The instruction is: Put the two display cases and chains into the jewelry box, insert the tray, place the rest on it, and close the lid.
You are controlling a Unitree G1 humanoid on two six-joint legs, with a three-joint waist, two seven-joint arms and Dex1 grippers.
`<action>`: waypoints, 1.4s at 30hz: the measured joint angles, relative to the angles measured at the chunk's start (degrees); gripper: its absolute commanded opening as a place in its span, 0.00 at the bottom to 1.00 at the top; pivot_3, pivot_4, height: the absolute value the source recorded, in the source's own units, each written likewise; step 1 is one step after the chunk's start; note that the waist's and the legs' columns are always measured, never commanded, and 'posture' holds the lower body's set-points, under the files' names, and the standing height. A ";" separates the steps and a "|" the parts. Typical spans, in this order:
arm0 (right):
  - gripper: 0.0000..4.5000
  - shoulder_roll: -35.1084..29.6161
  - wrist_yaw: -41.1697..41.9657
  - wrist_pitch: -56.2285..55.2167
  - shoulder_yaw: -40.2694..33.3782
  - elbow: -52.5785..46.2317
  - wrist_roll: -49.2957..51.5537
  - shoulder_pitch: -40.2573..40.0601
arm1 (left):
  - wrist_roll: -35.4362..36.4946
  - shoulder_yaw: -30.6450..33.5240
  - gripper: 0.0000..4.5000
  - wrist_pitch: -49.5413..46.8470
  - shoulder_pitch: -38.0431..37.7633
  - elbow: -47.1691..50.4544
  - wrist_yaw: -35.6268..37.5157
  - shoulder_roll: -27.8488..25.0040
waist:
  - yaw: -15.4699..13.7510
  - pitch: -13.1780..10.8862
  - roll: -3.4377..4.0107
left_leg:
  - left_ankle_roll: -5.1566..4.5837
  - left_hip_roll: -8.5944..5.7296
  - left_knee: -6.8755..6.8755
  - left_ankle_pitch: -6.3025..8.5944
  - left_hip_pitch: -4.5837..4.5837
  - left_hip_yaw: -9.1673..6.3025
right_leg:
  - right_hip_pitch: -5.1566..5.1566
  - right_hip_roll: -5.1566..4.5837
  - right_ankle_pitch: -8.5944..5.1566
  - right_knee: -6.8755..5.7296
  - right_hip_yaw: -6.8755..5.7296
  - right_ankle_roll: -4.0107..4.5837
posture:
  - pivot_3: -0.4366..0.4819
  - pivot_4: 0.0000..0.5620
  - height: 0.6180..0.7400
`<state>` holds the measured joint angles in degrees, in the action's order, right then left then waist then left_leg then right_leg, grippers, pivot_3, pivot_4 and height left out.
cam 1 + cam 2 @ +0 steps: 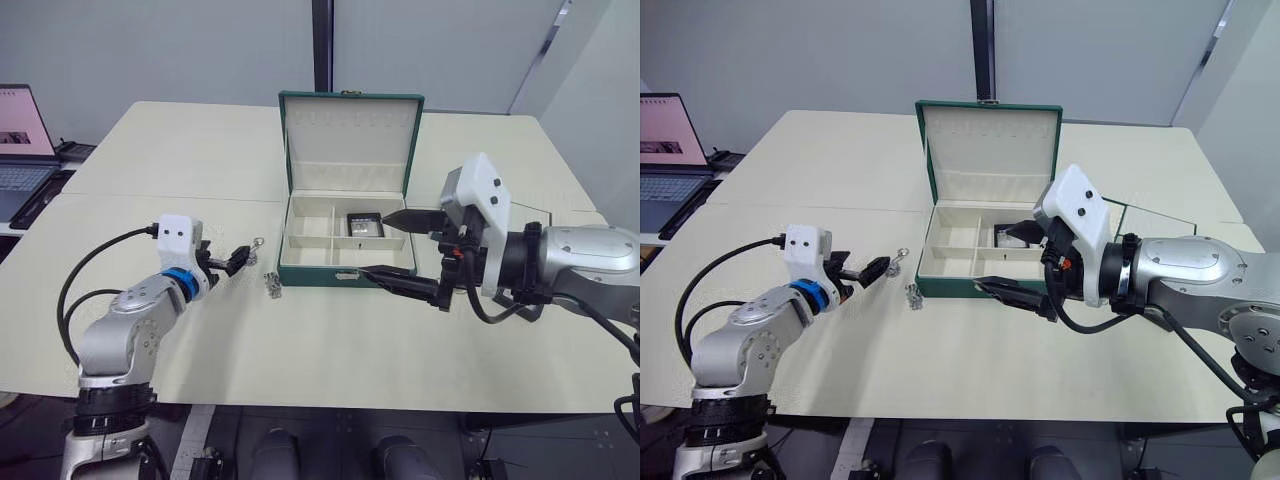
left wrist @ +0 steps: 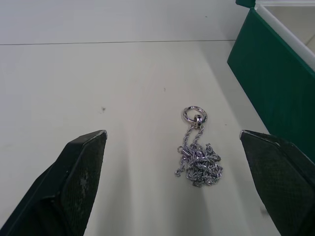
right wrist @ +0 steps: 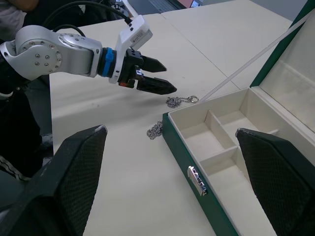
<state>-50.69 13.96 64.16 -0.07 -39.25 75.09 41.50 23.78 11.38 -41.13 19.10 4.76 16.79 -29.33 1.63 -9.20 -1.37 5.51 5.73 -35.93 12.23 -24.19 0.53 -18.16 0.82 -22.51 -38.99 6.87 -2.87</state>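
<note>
Jaws of the left gripper (image 2: 184, 184) stand wide apart, empty, just short of a chain (image 2: 198, 160) bunched on the desk (image 1: 330, 350) beside the jewelry box (image 1: 345, 205). A second chain (image 1: 271, 284) lies against the box's front left corner. The right gripper (image 1: 400, 250) is also spread and empty over the box's front wall; one display case (image 1: 365, 225) sits inside. The chain is probably light, limp and slippery; pinch the heaped links, not the ring.

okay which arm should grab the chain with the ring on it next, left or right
Left, most likely. The left gripper is open and aimed at the ringed chain lying on the table beside the box. The right gripper, also open, hovers over the box's front, farther away.
</note>
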 measured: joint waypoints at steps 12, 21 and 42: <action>1.00 -0.57 1.03 0.47 0.12 0.21 -0.03 0.05 | -6.17 -4.40 1.00 4.03 1.68 -6.01 0.05 4.31 | 0.02 0.00 0.00 | 0.06 0.00 0.00 -0.04 -0.02 0.01 | 0.00 0.00 0.00 0.00 0.00 0.00 | 0.48 0.27 1.00; 1.00 -1.05 1.08 0.59 0.11 0.02 0.18 0.03 | -8.99 -4.71 1.00 7.11 3.67 -10.08 0.16 5.59 | -0.07 0.00 0.00 | 0.07 -0.01 0.00 -0.04 -0.02 0.02 | 0.01 0.00 0.00 0.01 0.00 -0.01 | 0.48 0.27 1.00; 1.00 -2.06 2.32 0.58 0.08 -0.02 0.10 0.00 | -9.74 -3.21 0.03 8.71 1.72 -9.64 0.52 6.79 | -0.09 0.01 0.02 | 0.06 -0.02 0.00 -0.03 -0.01 0.01 | 0.03 -0.02 0.00 0.01 -0.01 -0.01 | 0.48 0.27 1.00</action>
<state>-52.75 16.28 64.74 0.01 -39.27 75.19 41.50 14.04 8.17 -32.43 20.82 -4.88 17.31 -22.54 1.53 -9.19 -1.36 5.57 5.71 -35.94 12.19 -24.20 0.54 -18.13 0.80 -22.51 -38.97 6.85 -2.88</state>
